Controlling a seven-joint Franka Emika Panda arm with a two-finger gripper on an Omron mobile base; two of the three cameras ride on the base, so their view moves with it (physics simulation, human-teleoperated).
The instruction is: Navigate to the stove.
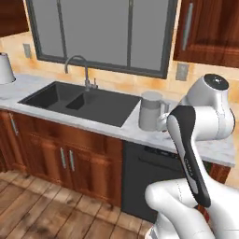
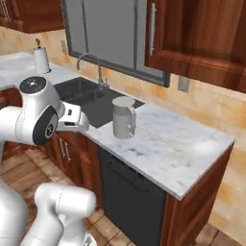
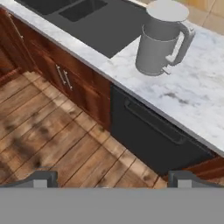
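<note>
Marble bench point(image 2: 182, 149) with sink point(image 1: 79, 100) and jug point(image 3: 159, 41) being faced | stove's direction being left undetermined | pincer point(image 3: 111, 178) being held apart, empty.

kettle point(image 1: 151, 111): 1 | sink point(image 1: 81, 99): 1, two basins | faucet point(image 1: 80, 70): 1 | paper towel roll point(image 2: 41, 59): 1 | dishwasher point(image 3: 151, 133): 1 | wall outlets counted: 2

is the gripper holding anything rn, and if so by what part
Nothing is held. The gripper is open, its fingers wide apart over bare wooden floor, well short of the grey kettle on the counter.
</note>
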